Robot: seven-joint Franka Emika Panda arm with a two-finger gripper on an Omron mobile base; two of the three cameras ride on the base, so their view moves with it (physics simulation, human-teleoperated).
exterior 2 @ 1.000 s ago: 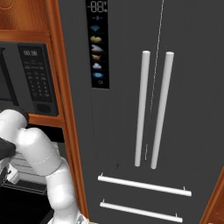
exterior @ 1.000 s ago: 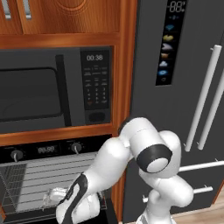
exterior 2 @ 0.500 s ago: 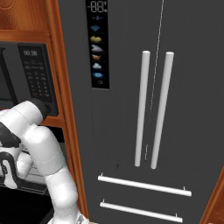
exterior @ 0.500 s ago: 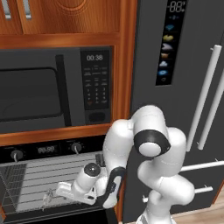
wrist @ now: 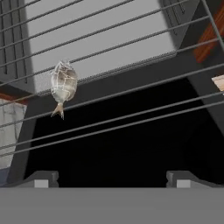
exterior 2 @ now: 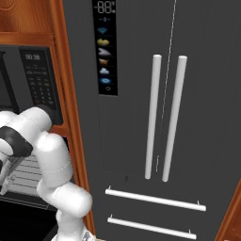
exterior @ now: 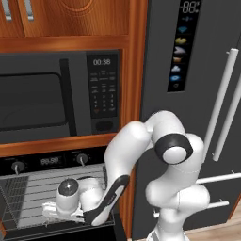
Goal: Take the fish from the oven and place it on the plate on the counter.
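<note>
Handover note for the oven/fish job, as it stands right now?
Gripper: open, holding nothing, fingers spread wide. The hand is still outside the open oven, above and in front of the wire rack.
Fish: lying on the wire rack in the oven, ahead of the fingers and off toward the left one in the hand view, not touched.
Plate and counter: not seen from this spot.
Done: oven is open, arm is reaching toward it.
Left: line the fingers up over the fish, close on it, lift it out, drive to the counter, set it on the plate.
</note>
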